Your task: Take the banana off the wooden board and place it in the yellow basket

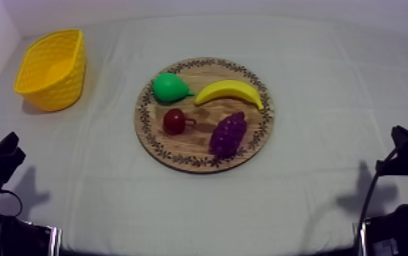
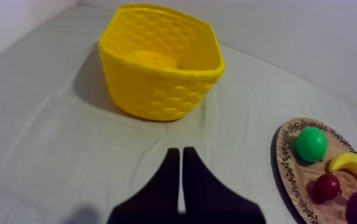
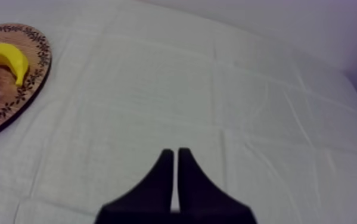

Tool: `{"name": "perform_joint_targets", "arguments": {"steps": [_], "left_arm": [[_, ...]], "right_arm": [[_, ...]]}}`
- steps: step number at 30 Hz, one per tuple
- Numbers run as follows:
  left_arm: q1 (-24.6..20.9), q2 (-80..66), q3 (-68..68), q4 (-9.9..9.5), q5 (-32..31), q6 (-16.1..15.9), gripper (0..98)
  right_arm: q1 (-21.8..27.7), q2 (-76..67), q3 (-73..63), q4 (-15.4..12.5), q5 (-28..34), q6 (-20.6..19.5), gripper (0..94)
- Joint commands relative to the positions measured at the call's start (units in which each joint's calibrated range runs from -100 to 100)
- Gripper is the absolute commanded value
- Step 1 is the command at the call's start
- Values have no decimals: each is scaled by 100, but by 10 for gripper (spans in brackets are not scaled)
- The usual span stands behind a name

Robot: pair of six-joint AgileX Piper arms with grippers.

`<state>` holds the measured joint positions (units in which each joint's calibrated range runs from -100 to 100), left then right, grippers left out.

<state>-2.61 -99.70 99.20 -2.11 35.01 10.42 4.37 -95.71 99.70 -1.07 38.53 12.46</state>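
Banana (image 1: pixel 228 90) is lying on the wooden board (image 1: pixel 193 144) beside the pear (image 1: pixel 168 87), well apart from the yellow basket (image 1: pixel 56 90). Left gripper (image 2: pixel 182 156) and right gripper (image 3: pixel 175 155) are held well above the table (image 1: pixel 315 170), fingers pressed together, gripping nothing.

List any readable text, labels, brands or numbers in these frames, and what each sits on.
None: no text can be read anywhere.
The board rim carries a leafy ornament, not letters.
The basket, banana, pear, grapes, small red fruit and cloth bear no label, brand or number.
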Motion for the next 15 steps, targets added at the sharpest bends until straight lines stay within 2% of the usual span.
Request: {"name": "perform_joint_targets", "arguments": {"steps": [1, 7, 15], "left_arm": [[-3, -4, 2, -1, 0, 1, 0], [-3, -4, 5, -1, -15, -35, 1], [35, -4, 12, 3, -40, -233, 4]], "right_arm": [[-1, -4, -3, 2, 2, 2, 6], [-1, -4, -3, 2, 2, 2, 6], [-1, -4, -3, 2, 2, 2, 6]]}}
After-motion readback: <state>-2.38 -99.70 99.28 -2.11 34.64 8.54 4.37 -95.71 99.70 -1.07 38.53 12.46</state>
